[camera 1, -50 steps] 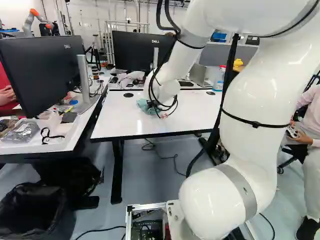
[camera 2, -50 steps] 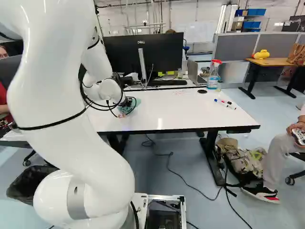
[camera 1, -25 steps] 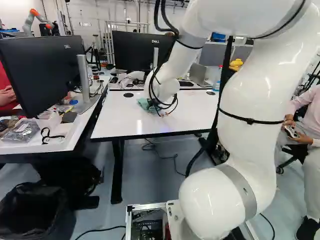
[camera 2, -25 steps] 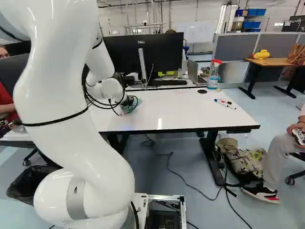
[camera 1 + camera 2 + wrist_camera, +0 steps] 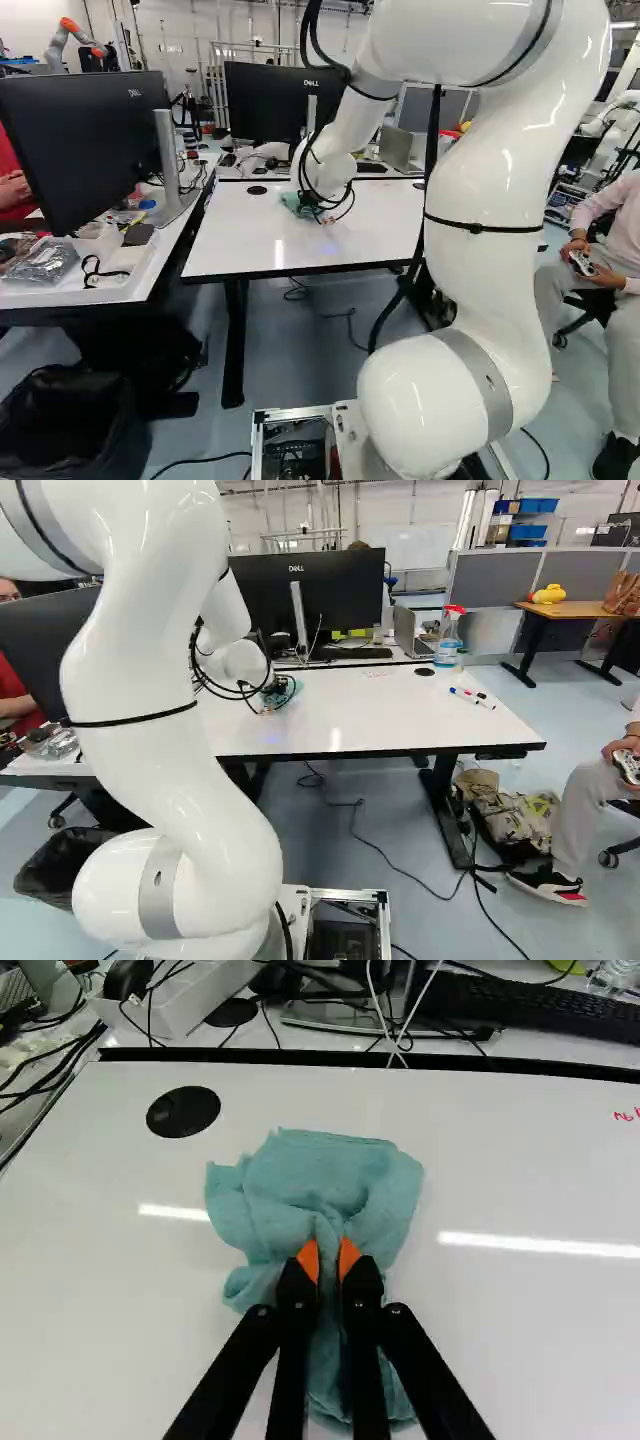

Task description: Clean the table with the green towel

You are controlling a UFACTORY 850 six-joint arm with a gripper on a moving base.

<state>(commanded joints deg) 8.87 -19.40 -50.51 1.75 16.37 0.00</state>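
In the right base view my gripper is low over the white table, at its far left part, partly hidden by cables. The green towel shows beside the wrist in the left base view. Seen from the wrist, the gripper pinches a fold of the towel between its orange pads. The cloth lies bunched on the tabletop, spreading ahead of the fingers and back under them. Faint red marks are on the table near its far edge.
A black round cap lies just ahead of the towel. Beyond the far edge stand a monitor, keyboard and laptop. A spray bottle and markers are at the right. Another robot stands far back.
The towel, held in my gripper, has slid a little toward the table's far edge and slightly right. My upper arm has swung, leftward in the left base view, rightward in the right base view.
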